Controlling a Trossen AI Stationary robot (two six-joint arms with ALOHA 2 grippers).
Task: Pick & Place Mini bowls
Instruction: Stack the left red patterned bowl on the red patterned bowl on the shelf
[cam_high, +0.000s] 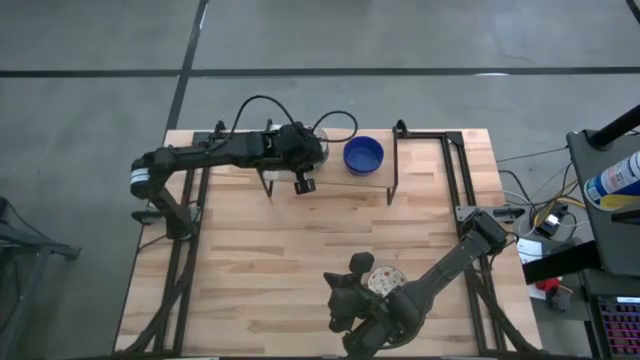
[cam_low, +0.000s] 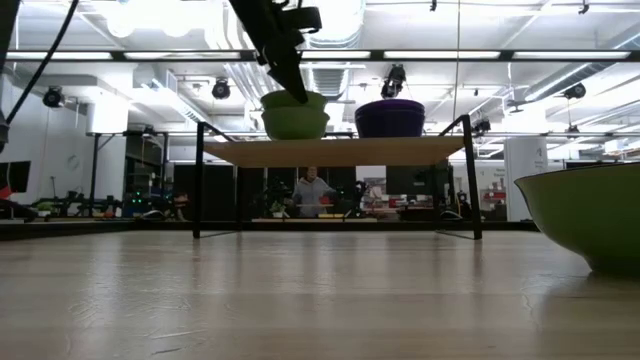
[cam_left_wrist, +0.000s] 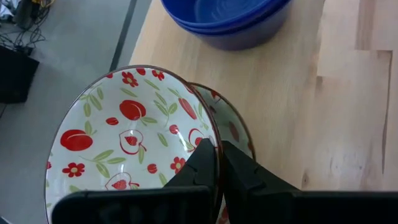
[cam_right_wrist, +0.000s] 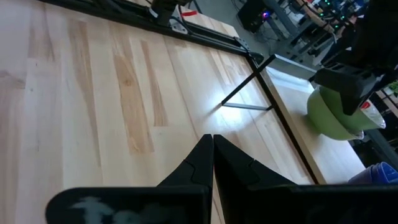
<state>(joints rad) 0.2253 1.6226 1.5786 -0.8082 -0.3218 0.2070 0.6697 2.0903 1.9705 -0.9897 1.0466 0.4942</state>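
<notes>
While the right gripper (cam_right_wrist: 212, 144) idles with jaws pressed together, the left gripper (cam_left_wrist: 219, 163) pinches a patterned bowl's (cam_left_wrist: 134, 134) rim over a second one on the shelf (cam_high: 330, 180), beside the blue bowls (cam_high: 364, 155).

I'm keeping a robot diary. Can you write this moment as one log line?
left tool: shut on patterned bowl, on shelf | blue bowls: stacked beside | right tool: shut, table front

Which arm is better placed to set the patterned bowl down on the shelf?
Left. The left gripper is shut on the patterned bowl's rim above the shelf, over another patterned bowl. The right gripper is shut and empty, across the table.
</notes>
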